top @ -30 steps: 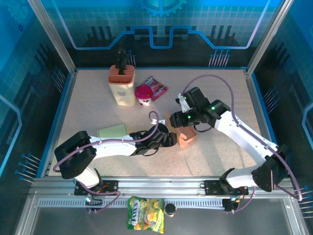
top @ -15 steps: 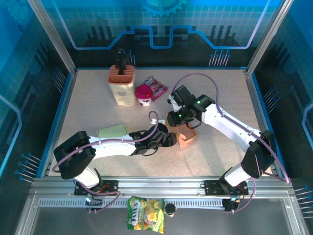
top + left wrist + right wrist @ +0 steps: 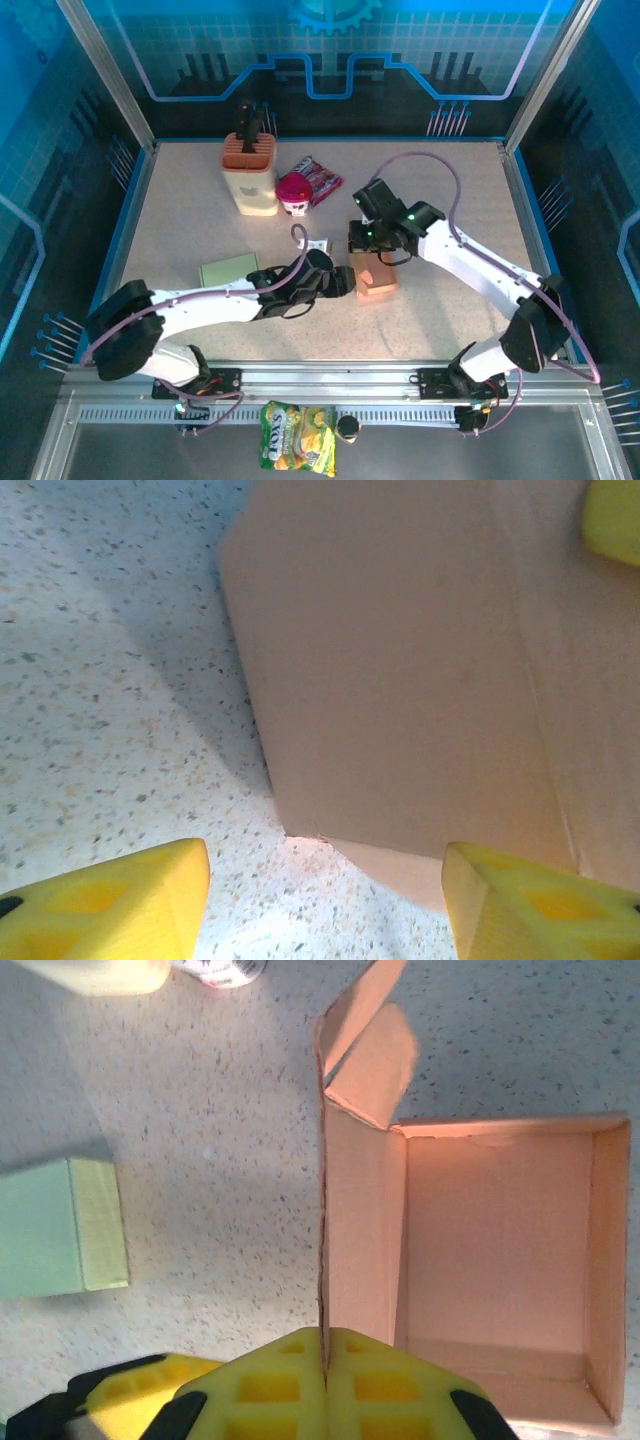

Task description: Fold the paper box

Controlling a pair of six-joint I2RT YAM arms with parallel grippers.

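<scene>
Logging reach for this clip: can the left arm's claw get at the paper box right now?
Likely yes: the open left claw faces the paper box wall, nothing in between.

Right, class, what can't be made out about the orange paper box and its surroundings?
- Top external: orange paper box, its left wall hidden by the left gripper.
- Left wrist: the box's top, cut off by the upper edge.
- Right wrist: pale green block, cut off at the left edge.
- Top external: red snack packet, print too small.
</scene>
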